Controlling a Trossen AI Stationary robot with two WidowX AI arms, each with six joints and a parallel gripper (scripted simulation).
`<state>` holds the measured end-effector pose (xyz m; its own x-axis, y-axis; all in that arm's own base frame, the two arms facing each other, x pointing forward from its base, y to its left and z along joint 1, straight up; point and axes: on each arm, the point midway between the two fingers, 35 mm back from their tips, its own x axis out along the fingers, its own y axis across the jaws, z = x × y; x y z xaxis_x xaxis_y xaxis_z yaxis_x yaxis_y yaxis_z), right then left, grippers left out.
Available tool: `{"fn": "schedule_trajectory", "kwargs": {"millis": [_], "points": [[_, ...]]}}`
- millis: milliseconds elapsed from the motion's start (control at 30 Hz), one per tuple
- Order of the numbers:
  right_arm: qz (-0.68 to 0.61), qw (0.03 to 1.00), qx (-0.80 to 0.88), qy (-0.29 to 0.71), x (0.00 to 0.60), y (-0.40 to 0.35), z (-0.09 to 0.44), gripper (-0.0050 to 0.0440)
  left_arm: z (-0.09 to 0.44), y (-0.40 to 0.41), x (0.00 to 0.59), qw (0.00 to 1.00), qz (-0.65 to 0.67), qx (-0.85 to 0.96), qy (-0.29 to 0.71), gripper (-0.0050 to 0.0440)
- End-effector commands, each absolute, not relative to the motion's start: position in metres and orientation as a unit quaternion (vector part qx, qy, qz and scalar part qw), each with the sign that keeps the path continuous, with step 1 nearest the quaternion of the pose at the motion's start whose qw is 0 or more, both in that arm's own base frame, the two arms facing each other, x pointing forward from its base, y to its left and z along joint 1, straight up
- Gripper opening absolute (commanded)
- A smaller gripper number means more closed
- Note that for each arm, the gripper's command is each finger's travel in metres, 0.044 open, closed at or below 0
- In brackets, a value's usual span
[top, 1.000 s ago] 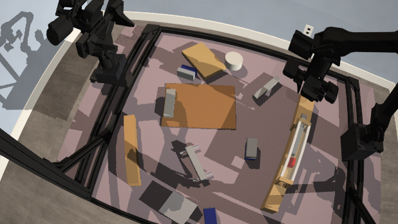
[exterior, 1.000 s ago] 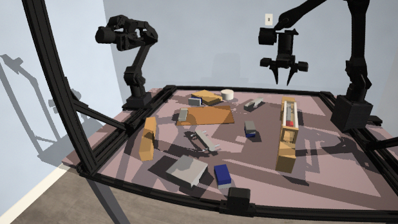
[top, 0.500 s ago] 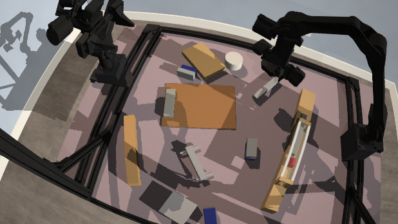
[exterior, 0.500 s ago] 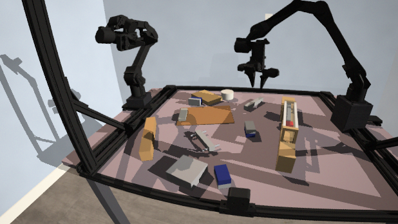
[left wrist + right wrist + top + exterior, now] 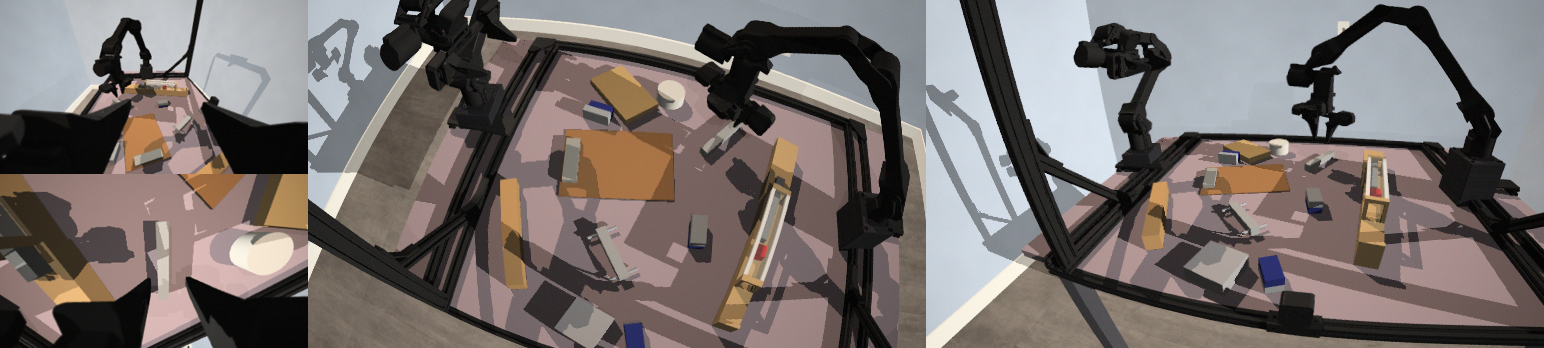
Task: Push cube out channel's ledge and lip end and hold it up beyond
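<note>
The long tan channel (image 5: 758, 235) lies along the right side of the table, with white inner walls. The red cube (image 5: 760, 252) sits inside it, toward its near end; it also shows in the exterior view (image 5: 1376, 191) and the left wrist view (image 5: 165, 88). A grey rod (image 5: 774, 205) lies inside the channel's far half. My right gripper (image 5: 742, 122) is open and empty, outside the channel. It hovers above a small grey bar (image 5: 162, 261) that lies on the table (image 5: 720, 139). My left gripper (image 5: 166, 104) is open and empty, raised high at the far corner (image 5: 1091, 54).
A white cylinder (image 5: 670, 94) and a tan slab (image 5: 624, 93) lie beyond the grey bar. An orange mat (image 5: 618, 165) with a grey block fills the middle. A blue-grey block (image 5: 698, 231), a grey pegged bar (image 5: 613, 252) and a tan beam (image 5: 513, 232) lie nearer. Black frame rails edge the table.
</note>
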<state>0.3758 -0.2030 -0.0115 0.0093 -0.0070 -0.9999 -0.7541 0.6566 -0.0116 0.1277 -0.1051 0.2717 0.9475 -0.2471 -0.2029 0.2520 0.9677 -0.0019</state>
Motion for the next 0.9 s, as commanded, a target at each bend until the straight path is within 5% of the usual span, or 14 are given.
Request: {"fn": "schedule_trajectory", "kwargs": {"millis": [0,867], "points": [[0.291,0.644,-0.291,0.644,0.374,-0.202,-0.018,0.0200,0.272,-0.105,0.128,0.987,-0.126,0.011,0.101,0.0400],[0.291,0.644,-0.291,0.644,0.375,-0.203,-0.057,0.0200,0.272,-0.105,0.128,0.987,-0.126,0.011,0.101,0.0400]]}}
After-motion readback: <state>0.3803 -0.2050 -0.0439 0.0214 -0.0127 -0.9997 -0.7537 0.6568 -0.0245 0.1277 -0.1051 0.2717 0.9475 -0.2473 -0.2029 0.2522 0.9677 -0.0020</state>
